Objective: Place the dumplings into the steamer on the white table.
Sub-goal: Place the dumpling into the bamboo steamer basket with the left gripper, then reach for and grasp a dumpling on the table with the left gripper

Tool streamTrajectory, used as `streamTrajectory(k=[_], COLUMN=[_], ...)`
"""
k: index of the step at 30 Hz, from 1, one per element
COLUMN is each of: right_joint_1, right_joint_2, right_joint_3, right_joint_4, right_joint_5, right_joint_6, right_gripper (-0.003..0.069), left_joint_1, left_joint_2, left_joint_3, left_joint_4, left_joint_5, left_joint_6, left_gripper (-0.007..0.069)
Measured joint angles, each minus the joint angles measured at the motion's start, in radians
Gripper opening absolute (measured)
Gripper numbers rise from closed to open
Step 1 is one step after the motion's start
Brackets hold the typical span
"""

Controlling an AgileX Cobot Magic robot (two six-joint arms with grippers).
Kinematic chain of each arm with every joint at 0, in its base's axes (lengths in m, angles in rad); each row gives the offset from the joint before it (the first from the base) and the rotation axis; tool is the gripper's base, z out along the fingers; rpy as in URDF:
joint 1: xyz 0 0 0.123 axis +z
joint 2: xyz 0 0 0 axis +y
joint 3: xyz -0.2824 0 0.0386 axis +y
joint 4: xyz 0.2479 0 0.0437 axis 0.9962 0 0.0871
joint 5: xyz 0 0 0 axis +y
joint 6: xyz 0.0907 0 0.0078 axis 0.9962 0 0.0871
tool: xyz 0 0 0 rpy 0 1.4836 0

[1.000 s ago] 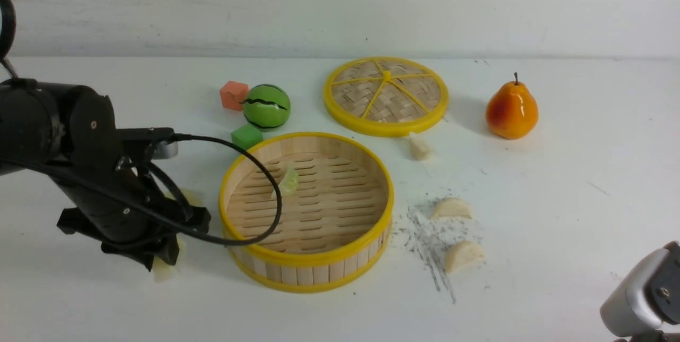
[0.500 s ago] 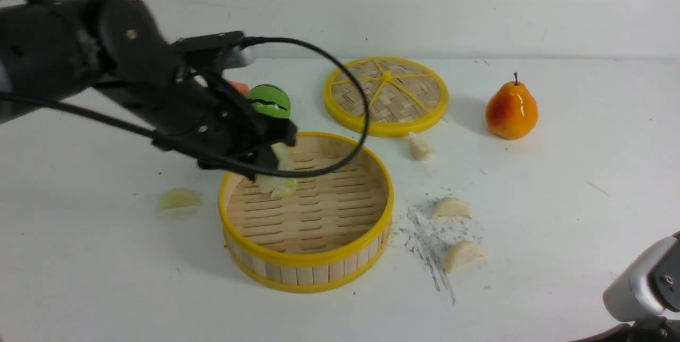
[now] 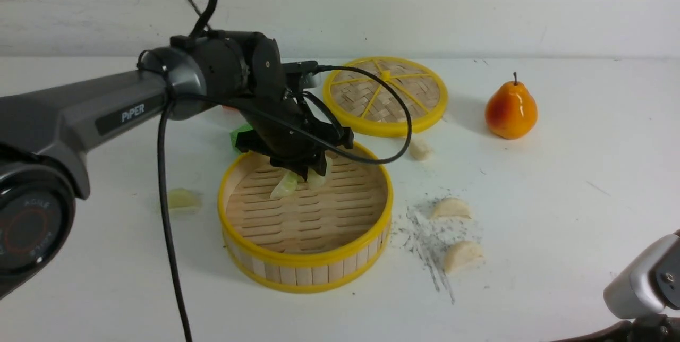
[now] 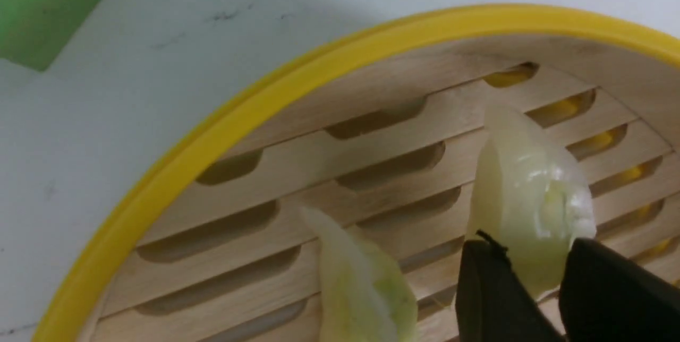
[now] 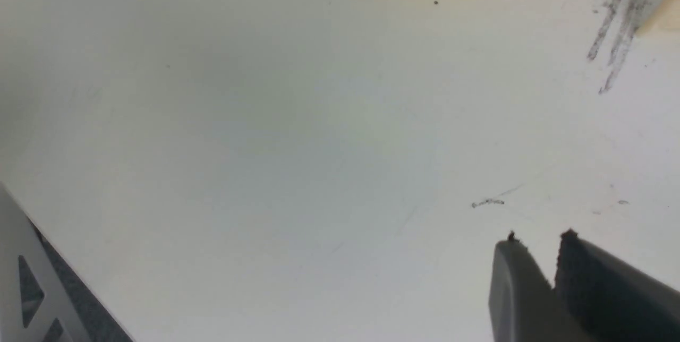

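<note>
Since a second ago the left gripper (image 3: pixel 313 169) has risen from the white table (image 3: pixel 558 198) left of the steamer (image 3: pixel 308 258) and swung in over the basket's rear left part, carrying a pale green dumpling (image 3: pixel 321 177) that lay on the table beside its jaws; half a second ago it was already past the left rim. In the left wrist view the gripper (image 4: pixel 531 246) is clamped on that dumpling (image 4: pixel 531 193), its two black fingers (image 4: pixel 489 289) pinching the lower end while the rest stands clear above the slatted floor. The jaws are partway apart, spread only by the dumpling's thickness. A second green dumpling (image 3: pixel 284 187) lies on the slats just beside the held one, and has stayed where it was in both earlier frames. A third green dumpling (image 3: pixel 183 198) rests on the table left of the steamer, unmoved since it came into sight half a second ago. Three cream dumplings (image 3: pixel 419 148) (image 3: pixel 450 208) (image 3: pixel 463 255) lie on the table to the steamer's right, unchanged, two of them at the grey scuff marks (image 3: pixel 425 241). The right gripper (image 5: pixel 536 241) hangs over bare table near the front edge, its fingers nearly together with nothing between them.
</note>
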Motion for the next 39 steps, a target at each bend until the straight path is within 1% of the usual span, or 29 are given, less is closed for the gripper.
streamTrajectory(k=[2,4,7,10,11,12,14,17,19,21,23,25,27,29,36,39], right_joint_1=[0.0,0.0,0.0,0.0,0.0,0.0,0.0,0.0,0.0,0.0,0.0,0.0,0.0,0.0,0.0,0.0], right_joint_2=[0.0,0.0,0.0,0.0,0.0,0.0,0.0,0.0,0.0,0.0,0.0,0.0,0.0,0.0,0.0,0.0], right_joint_3=[0.0,0.0,0.0,0.0,0.0,0.0,0.0,0.0,0.0,0.0,0.0,0.0,0.0,0.0,0.0,0.0], right_joint_4=[-0.001,-0.001,-0.001,-0.001,-0.001,-0.002,-0.003,-0.002,-0.001,-0.001,-0.002,-0.002,-0.002,-0.002,-0.004,-0.016], right_joint_5=[0.0,0.0,-0.003,-0.003,-0.003,-0.003,0.001,0.003,0.006,0.008,0.009,0.009,0.009,0.009,0.002,0.0], right_joint_6=[0.0,-0.001,-0.001,-0.001,-0.001,-0.001,-0.001,-0.001,-0.001,-0.001,-0.001,-0.001,-0.001,-0.001,-0.001,-0.001], right_gripper=[0.0119,0.0121,0.0123,0.0126,0.0127,0.0128,0.0129,0.0132,0.0133,0.0134,0.0134,0.0135,0.0135,0.0135,0.0135,0.0135], left_joint_1=[0.0,0.0,0.0,0.0,0.0,0.0,0.0,0.003,0.025,0.066,0.142,0.188,0.241,0.272,0.278,0.278], left_joint_2=[0.001,0.001,0.001,-0.013,-0.015,-0.041,-0.067,-0.123,-0.148,-0.152,-0.132,-0.114,-0.09,-0.076,-0.01,0.036], left_joint_3=[-0.004,-0.008,-0.009,-0.046,-0.05,-0.083,-0.12,-0.173,-0.188,-0.189,-0.175,-0.15,-0.113,-0.077,-0.043,-0.036], left_joint_4=[-0.016,-0.036,-0.056,-0.049,-0.046,-0.005,0.064,0.243,0.36,0.405,0.381,0.335,0.278,0.231,0.186,0.186], left_joint_5=[0.002,0.011,0.025,0.095,0.1,0.15,0.196,0.269,0.316,0.361,0.412,0.436,0.445,0.421,0.35,0.342], left_joint_6=[0.0,-0.001,-0.001,-0.001,-0.001,0.001,0.014,0.055,0.071,0.077,0.106,0.162,0.235,0.319,0.544,0.585], left_gripper=[0.0167,0.0196,0.0279,0.036,0.036,0.0377,0.0384,0.0385,0.0388,0.0388,0.0388,0.0388,0.0388,0.0388,0.0388,0.0388])
